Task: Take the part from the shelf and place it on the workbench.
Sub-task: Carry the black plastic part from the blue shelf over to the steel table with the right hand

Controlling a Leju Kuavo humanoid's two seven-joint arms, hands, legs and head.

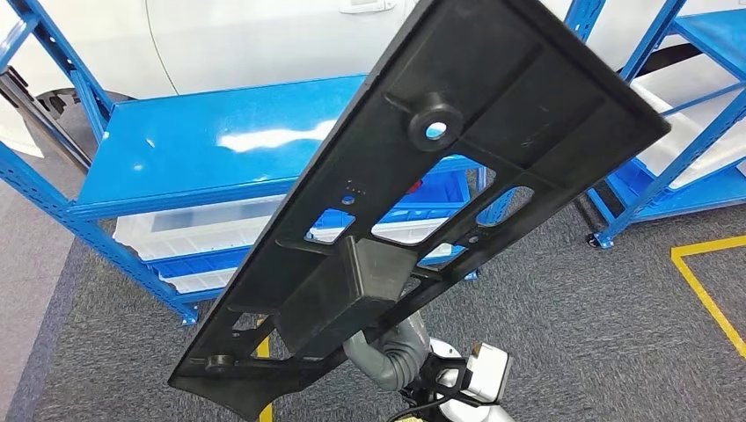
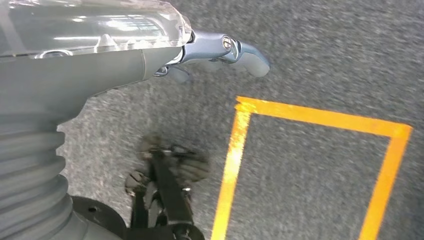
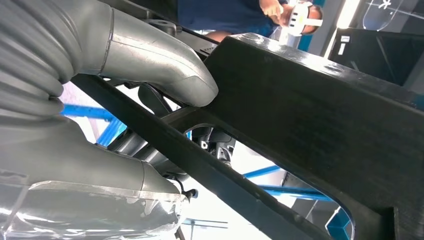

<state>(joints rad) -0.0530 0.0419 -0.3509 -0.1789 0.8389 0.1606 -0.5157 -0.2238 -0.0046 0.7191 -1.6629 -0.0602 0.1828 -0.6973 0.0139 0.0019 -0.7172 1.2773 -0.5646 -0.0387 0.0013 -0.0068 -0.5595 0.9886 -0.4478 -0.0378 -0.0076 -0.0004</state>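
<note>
Large black part (image 1: 457,167) blocking the way ahead, blue shelf (image 1: 220,145) close behind, open carpet (image 1: 616,325) right

The part (image 1: 422,202) ran off the head view's edge at 12 o'clock and hid most of the right hand (image 1: 387,356) and the shelf (image 1: 220,149) behind. Left-wrist floor (image 2: 325,50) was blurred.
</note>
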